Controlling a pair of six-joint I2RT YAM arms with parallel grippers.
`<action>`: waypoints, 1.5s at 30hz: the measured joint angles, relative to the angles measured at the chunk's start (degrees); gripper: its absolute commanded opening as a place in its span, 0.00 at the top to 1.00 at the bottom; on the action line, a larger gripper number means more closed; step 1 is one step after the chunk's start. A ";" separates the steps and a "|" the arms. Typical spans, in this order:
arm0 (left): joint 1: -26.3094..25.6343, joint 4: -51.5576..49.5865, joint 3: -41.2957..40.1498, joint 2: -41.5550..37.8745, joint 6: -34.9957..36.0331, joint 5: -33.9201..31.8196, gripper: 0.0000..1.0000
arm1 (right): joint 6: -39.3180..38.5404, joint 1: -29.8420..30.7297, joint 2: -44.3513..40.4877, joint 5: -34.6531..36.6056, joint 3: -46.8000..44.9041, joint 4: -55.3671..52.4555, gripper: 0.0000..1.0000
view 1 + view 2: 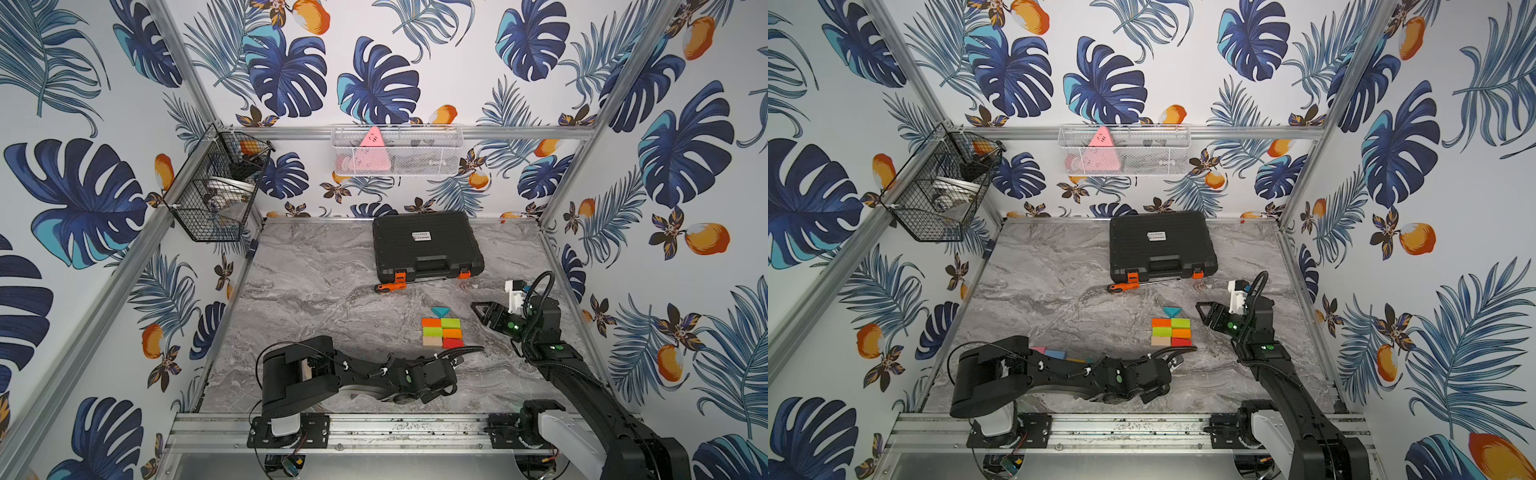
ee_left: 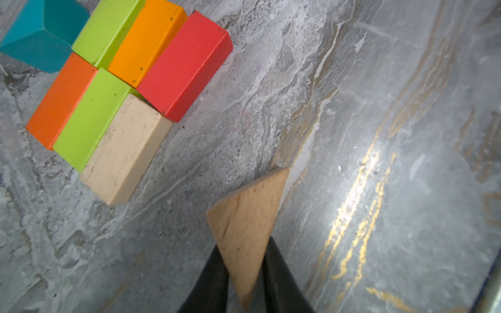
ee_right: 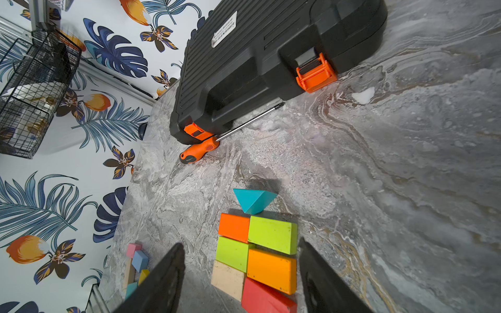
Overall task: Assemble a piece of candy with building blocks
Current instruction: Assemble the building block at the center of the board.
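Risking a slip first: pinching the plain wooden triangle (image 2: 244, 216) in the left gripper (image 2: 244, 245), jaws narrow on its flat faces near one corner only, most of the piece sticking out ahead. Likely twisting in the grip on any bump against the tabletop. Cannot tell whether lifted or resting.

Also risking a shove into the red block (image 2: 187, 65) or the plain wood block (image 2: 127, 151) while seating the triangle, breaking up the rectangle of six blocks (image 1: 441, 332).

Holding the right gripper (image 3: 240, 242) wide and empty just beside that rectangle; dipping there would be scattering it.

Lying near the latched front of the black case (image 1: 426, 245): the rectangle, two columns of three, slightly staggered, red block skewed. Touching its case-facing edge, tip first: a teal triangle (image 1: 440, 311). Waiting on the side away from the case: the wooden triangle. Sitting well apart from the case: spare blocks (image 3: 137, 260).
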 measured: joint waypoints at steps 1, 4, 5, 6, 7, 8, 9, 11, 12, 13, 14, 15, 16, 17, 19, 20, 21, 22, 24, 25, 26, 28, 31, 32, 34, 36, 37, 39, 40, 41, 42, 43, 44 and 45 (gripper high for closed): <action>0.22 0.11 -0.02 0.00 0.04 0.24 0.74 | 0.00 0.00 0.00 0.00 0.00 0.00 0.32; 0.63 1.44 -0.59 -0.09 0.87 1.01 0.76 | 0.00 0.00 0.11 0.00 0.00 0.00 0.32; 0.66 2.03 -0.87 -0.11 1.55 1.07 0.76 | 0.00 0.04 0.20 -0.02 0.00 0.00 0.32; 0.66 2.80 -1.20 -0.11 2.10 1.25 0.76 | 0.00 0.04 0.37 -0.02 0.00 0.02 0.32; 0.72 3.39 -1.40 -0.09 3.06 1.42 0.76 | 0.00 0.04 0.55 -0.02 0.00 0.00 0.32; 0.81 3.72 -1.44 -0.02 3.39 1.51 0.76 | 0.00 0.04 0.70 -0.02 0.00 0.02 0.32; 0.94 4.15 -1.44 0.11 4.35 1.68 0.77 | 0.00 0.04 0.81 -0.04 0.00 0.00 0.32; 1.57 4.72 -1.38 0.22 5.09 2.67 0.77 | 0.02 0.04 1.03 -0.20 0.00 0.02 0.31; 2.01 4.94 -1.38 0.22 5.88 3.21 0.77 | 0.02 0.04 1.14 -0.24 0.02 0.00 0.31; 2.47 5.11 -1.40 0.22 6.12 3.54 0.78 | 0.02 0.04 1.18 -0.26 0.02 0.00 0.31; 2.89 5.20 -1.42 0.17 6.32 4.07 0.78 | 0.02 0.04 1.18 -0.26 0.02 0.02 0.31; 3.43 5.29 -1.46 0.13 6.95 4.48 0.78 | 0.00 0.04 1.18 -0.26 0.02 0.02 0.31; 3.82 5.40 -1.51 0.09 7.52 4.63 0.78 | 0.00 0.04 1.18 -0.26 0.02 0.02 0.31; 4.04 5.44 -1.55 0.09 7.76 4.83 0.78 | 0.00 0.04 1.18 -0.26 0.02 0.02 0.31; 4.52 5.49 -1.55 0.04 8.94 5.46 0.77 | 0.00 0.04 1.22 -0.28 0.04 0.02 0.31; 4.90 5.51 -1.57 0.00 9.27 6.16 0.76 | 0.00 0.04 1.31 -0.28 0.07 0.02 0.31; 5.35 5.88 -1.77 -0.09 10.12 7.04 0.75 | 0.00 0.07 1.38 -0.37 0.07 0.04 0.31; 5.70 6.10 -1.95 -0.17 10.54 7.43 0.75 | 0.00 0.07 1.46 -0.46 0.07 0.04 0.31; 6.10 6.56 -2.25 -0.35 11.80 8.17 0.74 | 0.00 0.07 1.62 -0.61 0.07 0.04 0.31; 6.12 6.64 -2.29 -0.39 12.22 8.41 0.73 | 0.00 0.07 1.70 -0.74 0.07 0.04 0.31; 6.19 6.71 -2.40 -0.48 12.96 8.70 0.72 | 0.00 0.07 1.77 -0.87 0.07 0.04 0.31; 6.49 6.82 -2.75 -0.79 14.25 9.64 0.71 | 0.00 0.09 1.81 -0.94 0.07 0.04 0.31; 7.54 6.97 -3.06 -1.09 16.00 12.09 0.72 | 0.00 0.09 1.92 -1.14 0.07 0.09 0.31; 7.91 6.97 -3.04 -1.09 16.44 12.87 0.73 | 0.00 0.09 1.99 -1.18 0.07 0.09 0.31; 8.48 6.95 -3.02 -1.09 16.98 13.46 0.74 | 0.00 0.09 2.12 -1.29 0.11 0.09 0.31; 9.14 6.97 -3.04 -1.14 17.79 13.84 0.75 | 0.00 0.09 2.19 -1.29 0.15 0.09 0.31; 9.33 6.95 -3.04 -1.16 18.08 13.84 0.77 | 0.00 0.09 2.19 -1.29 0.15 0.09 0.31; 9.55 6.91 -3.04 -1.16 18.62 14.23 0.79 | 0.00 0.09 2.32 -1.31 0.15 0.11 0.31; 9.62 6.88 -3.02 -1.16 19.06 14.38 0.79 | 0.00 0.09 2.40 -1.31 0.17 0.11 0.31; 9.66 6.78 -2.95 -1.16 19.39 14.51 0.79 | 0.00 0.09 2.47 -1.31 0.17 0.11 0.31; 9.73 6.71 -2.91 -1.16 19.56 14.53 0.79 | 0.00 0.09 2.49 -1.31 0.17 0.11 0.31; 9.79 6.64 -2.86 -1.16 19.63 14.71 0.79 | 0.00 0.09 2.49 -1.33 0.17 0.11 0.31; 9.84 6.58 -2.82 -1.11 19.65 14.80 0.79 | 0.00 0.09 2.49 -1.33 0.17 0.13 0.30; 9.86 6.56 -2.80 -1.09 19.67 14.86 0.79 | 0.00 0.09 2.49 -1.33 0.17 0.13 0.30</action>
